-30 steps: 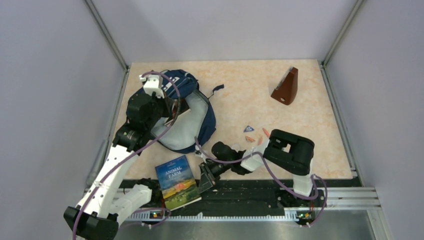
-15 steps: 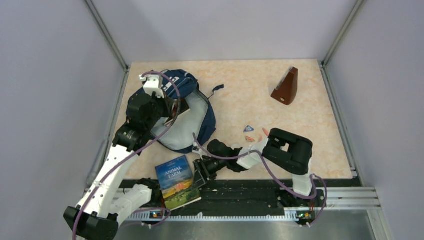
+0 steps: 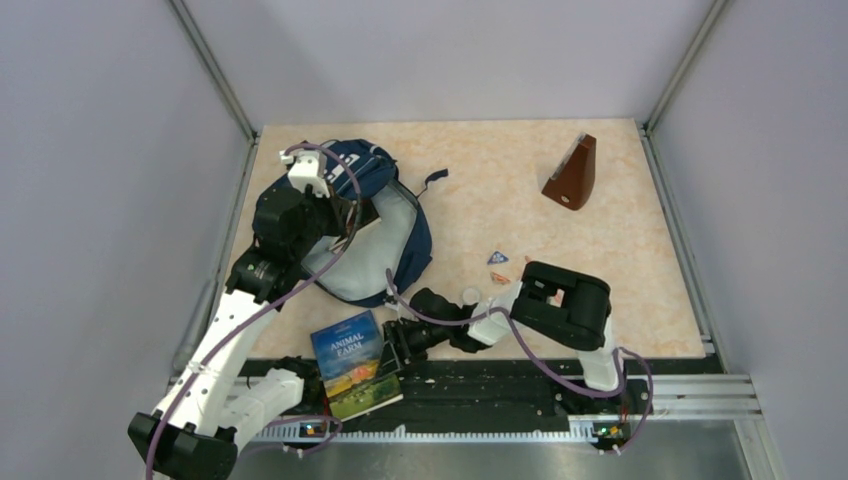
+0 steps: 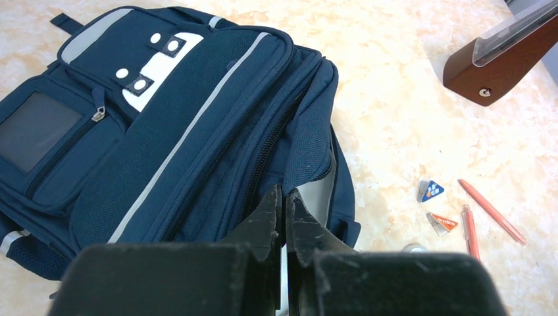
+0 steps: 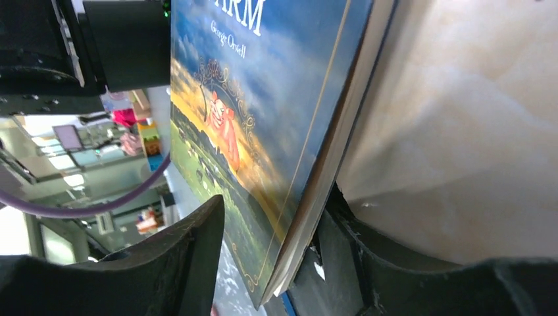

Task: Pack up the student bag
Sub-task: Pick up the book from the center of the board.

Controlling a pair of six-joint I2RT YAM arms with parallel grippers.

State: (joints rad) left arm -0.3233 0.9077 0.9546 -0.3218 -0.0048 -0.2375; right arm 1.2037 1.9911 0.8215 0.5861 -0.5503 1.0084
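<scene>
- Peach marbled worktop [image 3: 600,220], boxed by plain grey panels [image 3: 450,60]; student bag [image 3: 395,240] lies upper left, mouth open.
- Left pincer [image 4: 284,192] clenched at the bag's opening.
- Right pincer [image 3: 392,345], released, has slid leftward since a second ago and straddles the book [image 3: 355,362] edge.

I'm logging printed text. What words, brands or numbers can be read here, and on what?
"ANIMAL FARM" on the book cover.
"George Orwell" on the same cover, right wrist view.
On the blue triangular piece: print too small to read.
On the student bag: nothing legible.
</scene>
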